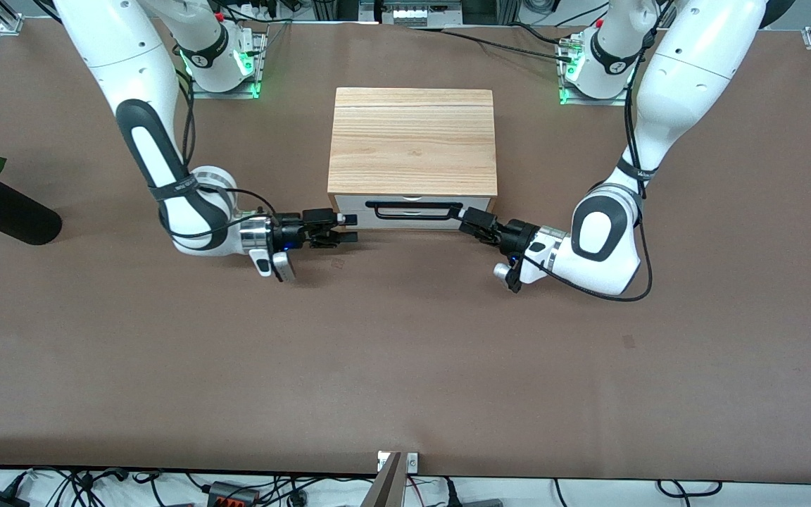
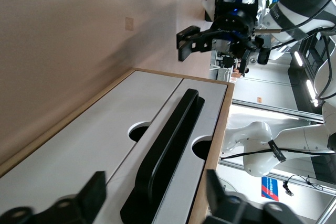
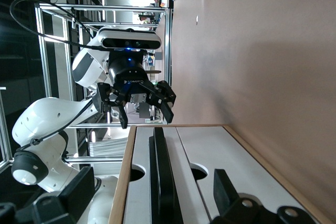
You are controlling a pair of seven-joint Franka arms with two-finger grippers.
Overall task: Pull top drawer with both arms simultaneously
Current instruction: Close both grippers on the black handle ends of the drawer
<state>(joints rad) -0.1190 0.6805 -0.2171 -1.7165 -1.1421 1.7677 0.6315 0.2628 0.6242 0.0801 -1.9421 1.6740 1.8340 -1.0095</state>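
Note:
The wooden cabinet (image 1: 412, 141) stands mid-table with its fronts toward the front camera. The top drawer (image 1: 350, 203) is shut, and its black bar handle (image 1: 412, 206) runs across it. My right gripper (image 1: 348, 229) is open in front of the drawer, at the handle's end toward the right arm. My left gripper (image 1: 463, 218) is open at the handle's other end. In the left wrist view the handle (image 2: 168, 145) runs in between the spread fingers (image 2: 92, 198) of my left gripper (image 2: 155, 198). In the right wrist view the handle (image 3: 163, 177) lies between the fingers (image 3: 226, 190) of my right gripper (image 3: 152, 192). Neither gripper touches the handle.
The lower white drawer front (image 1: 412, 224) sits under the top one. A black vase (image 1: 8, 215) with a red rose lies at the right arm's end of the brown table (image 1: 405, 366). Each wrist view also shows the other arm's gripper farther off.

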